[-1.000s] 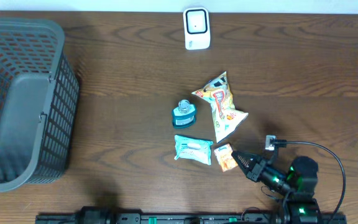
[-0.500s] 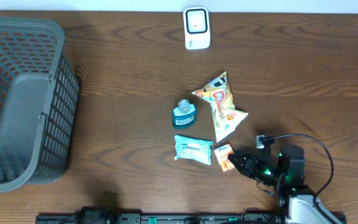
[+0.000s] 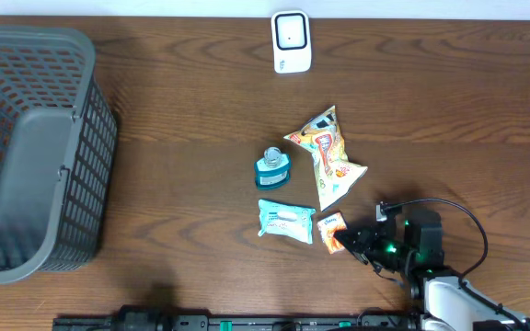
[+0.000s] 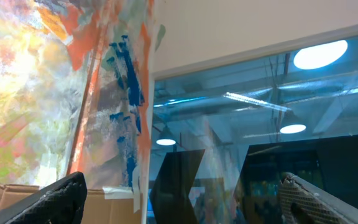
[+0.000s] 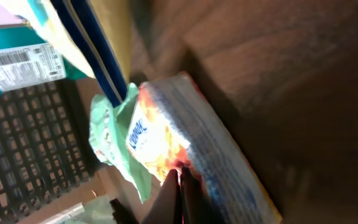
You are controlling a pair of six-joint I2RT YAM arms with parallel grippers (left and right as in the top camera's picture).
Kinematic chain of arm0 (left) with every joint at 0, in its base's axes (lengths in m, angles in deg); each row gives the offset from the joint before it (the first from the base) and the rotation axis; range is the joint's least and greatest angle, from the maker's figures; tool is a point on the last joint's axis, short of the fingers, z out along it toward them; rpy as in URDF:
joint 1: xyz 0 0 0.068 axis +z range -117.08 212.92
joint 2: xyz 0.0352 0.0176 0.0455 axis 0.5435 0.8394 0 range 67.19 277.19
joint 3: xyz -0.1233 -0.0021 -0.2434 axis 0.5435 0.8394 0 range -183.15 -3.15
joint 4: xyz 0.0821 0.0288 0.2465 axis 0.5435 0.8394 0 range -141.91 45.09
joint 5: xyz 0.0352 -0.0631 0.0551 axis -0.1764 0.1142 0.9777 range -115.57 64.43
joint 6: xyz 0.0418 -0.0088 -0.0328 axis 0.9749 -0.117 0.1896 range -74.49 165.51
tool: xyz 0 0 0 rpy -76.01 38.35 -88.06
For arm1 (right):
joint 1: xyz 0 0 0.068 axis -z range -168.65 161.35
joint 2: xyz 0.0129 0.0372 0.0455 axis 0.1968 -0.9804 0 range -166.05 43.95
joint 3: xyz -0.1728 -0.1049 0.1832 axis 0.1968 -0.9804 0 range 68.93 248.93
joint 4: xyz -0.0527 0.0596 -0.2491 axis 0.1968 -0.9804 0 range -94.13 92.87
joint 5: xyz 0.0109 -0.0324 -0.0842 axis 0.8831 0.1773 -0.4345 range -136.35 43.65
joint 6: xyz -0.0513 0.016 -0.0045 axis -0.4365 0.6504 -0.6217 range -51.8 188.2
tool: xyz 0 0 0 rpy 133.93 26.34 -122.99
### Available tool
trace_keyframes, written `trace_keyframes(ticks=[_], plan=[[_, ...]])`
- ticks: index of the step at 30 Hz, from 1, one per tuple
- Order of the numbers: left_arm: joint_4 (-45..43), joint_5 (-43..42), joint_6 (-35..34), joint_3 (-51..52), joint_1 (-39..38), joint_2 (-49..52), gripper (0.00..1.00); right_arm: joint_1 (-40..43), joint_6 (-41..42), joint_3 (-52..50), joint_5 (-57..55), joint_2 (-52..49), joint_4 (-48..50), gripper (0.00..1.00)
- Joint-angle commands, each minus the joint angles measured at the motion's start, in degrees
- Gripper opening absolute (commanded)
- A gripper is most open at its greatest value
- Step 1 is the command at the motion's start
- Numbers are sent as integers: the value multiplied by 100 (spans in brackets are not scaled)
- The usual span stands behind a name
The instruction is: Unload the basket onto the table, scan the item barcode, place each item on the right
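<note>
Non-task items on the wooden table point(image 3: 191, 110)
Grey mesh basket point(image 3: 99, 165) at far left; teal bottle point(image 3: 272, 168), wipes pack point(image 3: 286, 221) and snack bag point(image 3: 328, 156) grouped near centre, bottle left of bag.

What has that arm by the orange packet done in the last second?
The right arm's wrist swung in closer to the orange packet; the right gripper, shut, lowered its tip to the packet's edge. Nothing grabbed or released. Wipes, bottle, snack bag, scanner and basket stayed put.

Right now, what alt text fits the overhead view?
The shut right gripper touches a small orange packet on a wooden table. Beside it lie a wipes pack, teal bottle and snack bag; grey basket left, white scanner far edge.
</note>
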Motion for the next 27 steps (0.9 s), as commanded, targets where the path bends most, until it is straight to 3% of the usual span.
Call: trace_keyframes(ticks=[1, 4, 8, 11, 13, 14, 15, 18, 19, 22, 27], plan=[[-15, -76, 72, -31, 142, -52, 98, 52, -223, 162, -1075, -74, -691, 2], [15, -76, 72, -31, 308, -52, 98, 59, -901, 767, -1370, 92, -1871, 1], [48, -76, 70, -31, 586, -52, 98, 59, -1864, 2166, -2328, 588, -4232, 1], [46, -76, 70, -33, 662, -52, 98, 57, -1867, 2962, -2302, 887, -5090, 5], [46, -76, 72, -33, 662, -52, 98, 57, -1641, 3178, -2304, 984, -5407, 13], [46, -76, 70, -33, 662, -52, 98, 57, -1464, 3287, -2302, 1058, -5608, 26], [46, -76, 70, -33, 662, -52, 98, 57, -1357, 3305, -2299, 1099, -5674, 46], [46, -76, 72, -33, 662, -52, 98, 44, -1137, 3300, -2302, 1161, -6067, 64], [46, -76, 72, -33, 662, -52, 98, 24, -1137, 3287, -2319, 1154, -6282, 66], [46, -76, 70, -33, 662, -52, 98, 24, -404, 3047, -2396, 1145, -6776, 55], [46, -76, 70, -33, 662, -52, 98, 24, 1016, 2358, -2592, 1143, -6339, 38]])
